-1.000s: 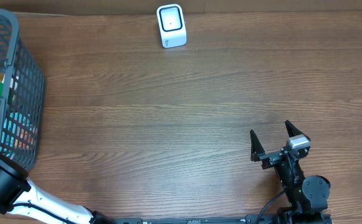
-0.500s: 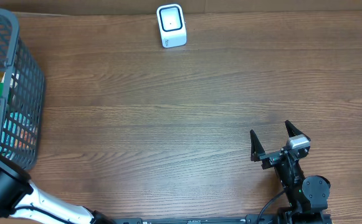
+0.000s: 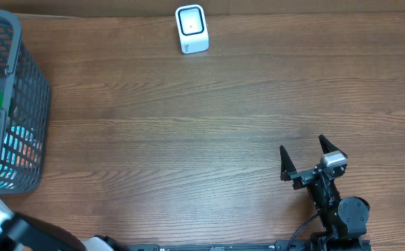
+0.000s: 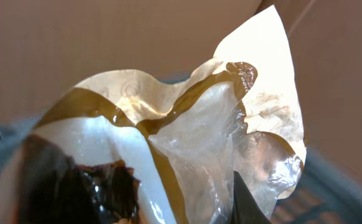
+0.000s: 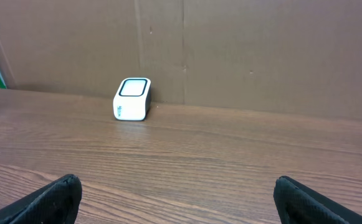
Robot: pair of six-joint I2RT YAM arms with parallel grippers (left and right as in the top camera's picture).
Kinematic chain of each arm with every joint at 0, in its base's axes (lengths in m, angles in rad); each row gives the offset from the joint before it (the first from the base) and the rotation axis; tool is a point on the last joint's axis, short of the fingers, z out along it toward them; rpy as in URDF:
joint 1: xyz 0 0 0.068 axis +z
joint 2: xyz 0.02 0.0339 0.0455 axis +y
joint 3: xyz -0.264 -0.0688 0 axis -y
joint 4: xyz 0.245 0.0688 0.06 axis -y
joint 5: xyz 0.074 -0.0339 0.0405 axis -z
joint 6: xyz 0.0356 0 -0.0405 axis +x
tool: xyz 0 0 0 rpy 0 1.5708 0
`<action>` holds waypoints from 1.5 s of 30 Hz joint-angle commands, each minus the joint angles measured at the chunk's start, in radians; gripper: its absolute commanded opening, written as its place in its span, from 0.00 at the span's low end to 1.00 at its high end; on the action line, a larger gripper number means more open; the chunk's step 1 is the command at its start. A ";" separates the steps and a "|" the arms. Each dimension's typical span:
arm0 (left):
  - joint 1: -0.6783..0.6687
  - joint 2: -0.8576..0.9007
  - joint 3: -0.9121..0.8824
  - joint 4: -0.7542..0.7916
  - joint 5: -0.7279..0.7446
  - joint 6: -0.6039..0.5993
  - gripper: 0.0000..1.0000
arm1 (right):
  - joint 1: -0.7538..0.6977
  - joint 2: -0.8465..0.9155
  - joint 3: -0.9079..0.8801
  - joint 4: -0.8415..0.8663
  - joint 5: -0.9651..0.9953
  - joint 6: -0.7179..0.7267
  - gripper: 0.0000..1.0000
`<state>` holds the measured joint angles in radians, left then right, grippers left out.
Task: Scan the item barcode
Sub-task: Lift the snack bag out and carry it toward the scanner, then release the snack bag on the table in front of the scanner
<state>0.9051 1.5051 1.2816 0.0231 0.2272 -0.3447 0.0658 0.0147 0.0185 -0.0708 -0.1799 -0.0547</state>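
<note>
Wooden table (image 3: 188, 125), grey basket (image 3: 40, 104) cut off at left edge, left gripper (image 4: 168, 213) clamped on crinkly packet (image 4: 193, 137) above it, fingers mostly hidden, print unreadable tbh, right gripper (image 3: 302, 145) spread wide, empty, white scanner (image 3: 192, 29) way back.

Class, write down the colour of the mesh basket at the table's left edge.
The basket is grey; the overhead view shows it best.

Wide desk (image 3: 188, 139) lane, basket (image 3: 28, 90) to scanner (image 3: 192, 29)
Bare wood runs from the basket at the left edge to the right end effector (image 3: 302, 146); the scanner stands by the far wall; a held packet (image 4: 187, 143) blocks the left wrist view.
</note>
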 commanded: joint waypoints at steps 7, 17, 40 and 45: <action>-0.038 -0.226 0.004 -0.030 0.443 -0.247 0.04 | -0.005 -0.012 -0.011 0.006 -0.005 0.004 1.00; -0.391 -0.241 0.004 -0.352 0.720 -0.211 0.04 | -0.005 -0.012 -0.011 0.006 -0.005 0.004 1.00; -1.120 0.271 0.004 -0.747 0.232 -0.298 0.04 | -0.005 -0.012 -0.011 0.006 -0.005 0.004 1.00; -1.191 0.383 0.004 -0.670 0.209 -0.468 0.04 | -0.005 -0.012 -0.011 0.006 -0.005 0.004 1.00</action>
<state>-0.2390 1.8381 1.2816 -0.6800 0.4591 -0.6586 0.0658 0.0147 0.0185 -0.0704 -0.1799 -0.0547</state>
